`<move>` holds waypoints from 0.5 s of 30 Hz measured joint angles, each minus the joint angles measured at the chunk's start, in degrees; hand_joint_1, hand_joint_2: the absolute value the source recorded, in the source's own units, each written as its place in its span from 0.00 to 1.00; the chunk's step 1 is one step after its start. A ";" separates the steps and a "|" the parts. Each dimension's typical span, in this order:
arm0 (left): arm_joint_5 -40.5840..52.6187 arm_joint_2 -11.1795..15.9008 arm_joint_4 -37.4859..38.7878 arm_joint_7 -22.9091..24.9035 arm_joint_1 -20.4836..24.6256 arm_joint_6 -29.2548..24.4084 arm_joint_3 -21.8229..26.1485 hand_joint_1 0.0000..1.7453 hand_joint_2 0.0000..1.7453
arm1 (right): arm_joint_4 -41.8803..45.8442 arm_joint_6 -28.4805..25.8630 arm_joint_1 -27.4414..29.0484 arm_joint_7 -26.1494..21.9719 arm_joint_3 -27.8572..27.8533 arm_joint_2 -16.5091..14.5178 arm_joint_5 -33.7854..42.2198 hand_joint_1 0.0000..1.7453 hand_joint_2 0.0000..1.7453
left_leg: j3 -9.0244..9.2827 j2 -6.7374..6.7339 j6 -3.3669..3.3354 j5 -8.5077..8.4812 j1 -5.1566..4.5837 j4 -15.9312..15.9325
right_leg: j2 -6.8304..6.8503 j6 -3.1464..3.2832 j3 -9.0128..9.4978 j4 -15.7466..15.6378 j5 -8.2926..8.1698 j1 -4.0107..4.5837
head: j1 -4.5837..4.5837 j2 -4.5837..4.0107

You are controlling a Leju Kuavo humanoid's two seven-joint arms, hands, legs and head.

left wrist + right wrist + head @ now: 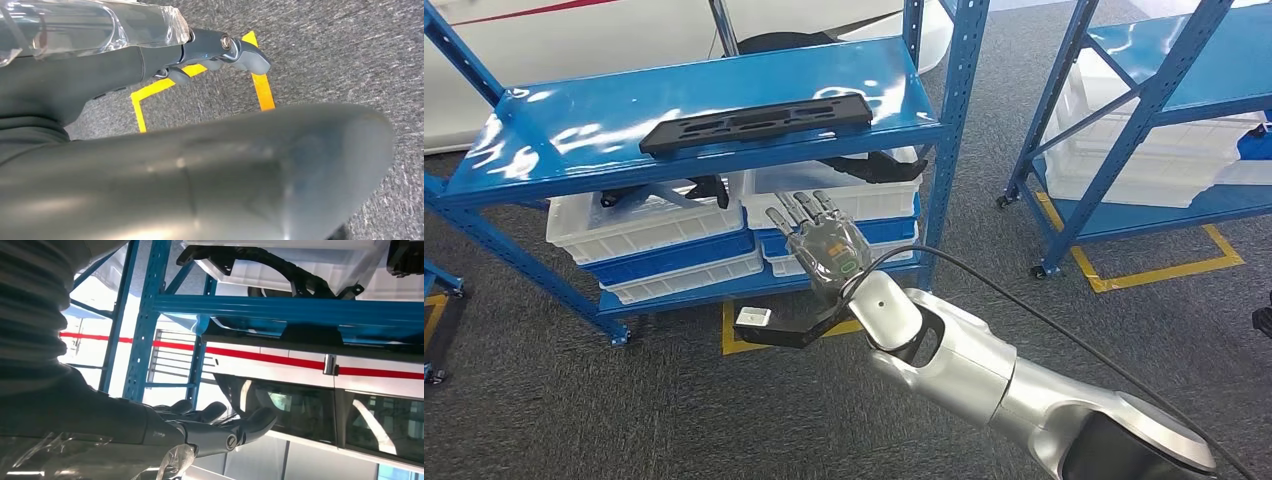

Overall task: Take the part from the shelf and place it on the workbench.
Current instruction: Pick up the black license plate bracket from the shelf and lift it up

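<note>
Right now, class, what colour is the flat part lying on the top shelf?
Black. The part shows best in the head view, lying on the blue shelf.

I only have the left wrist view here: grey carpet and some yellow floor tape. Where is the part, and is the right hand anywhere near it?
Observer: The flat black part lies on the top deck of the blue shelf, untouched.
Operator: And the right hand?
Observer: The right hand is raised in front of the shelf, below the top deck, fingers apart and holding nothing.
Operator: Anything under that deck it might bump?
Observer: White bins sit on the lower level, with black parts resting in them.
Operator: Is my left hand carrying anything?
Observer: The left hand hangs over the carpet by the yellow tape; it's carrying nothing.
</note>
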State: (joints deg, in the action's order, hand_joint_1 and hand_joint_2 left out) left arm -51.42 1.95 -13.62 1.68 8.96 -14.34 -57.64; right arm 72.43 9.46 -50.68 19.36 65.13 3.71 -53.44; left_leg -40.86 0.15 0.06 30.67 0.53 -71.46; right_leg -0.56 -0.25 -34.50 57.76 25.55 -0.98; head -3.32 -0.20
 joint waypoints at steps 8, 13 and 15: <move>0.07 0.05 0.00 -0.08 0.23 -0.08 0.00 0.00 0.00 | -0.09 -0.10 -0.47 -1.58 0.78 -1.93 0.01 0.00 1.00 | 6.21 0.08 -1.98 -7.83 -1.01 15.33 | -0.55 -0.43 0.73 -0.18 0.67 0.37 | -0.01 0.01; 0.09 -0.08 0.00 -0.11 0.45 -0.12 0.00 0.00 0.00 | -0.72 -0.81 -1.15 -3.01 1.50 -3.77 0.11 0.00 1.00 | 7.71 -0.07 -2.61 -8.27 -0.39 17.10 | -0.09 -1.58 -1.57 5.56 4.02 0.45 | 0.10 0.00; 0.09 -0.12 0.00 -0.11 0.62 -0.15 0.00 0.00 0.00 | -1.15 -0.99 -1.24 -3.33 1.90 -4.31 0.16 0.00 1.00 | 7.98 -0.06 -2.83 -8.10 -0.37 17.13 | -0.06 -1.77 -5.62 13.17 6.86 0.45 | 0.16 0.00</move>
State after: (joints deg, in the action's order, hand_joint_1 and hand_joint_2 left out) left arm -51.33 1.82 -13.62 1.57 9.58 -14.49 -57.64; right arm 71.28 8.47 -51.91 16.03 67.04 -0.60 -53.28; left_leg -32.89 0.10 -2.77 22.58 0.16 -54.33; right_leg -0.62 -2.02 -40.13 70.93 32.41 -0.53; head -3.16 -0.20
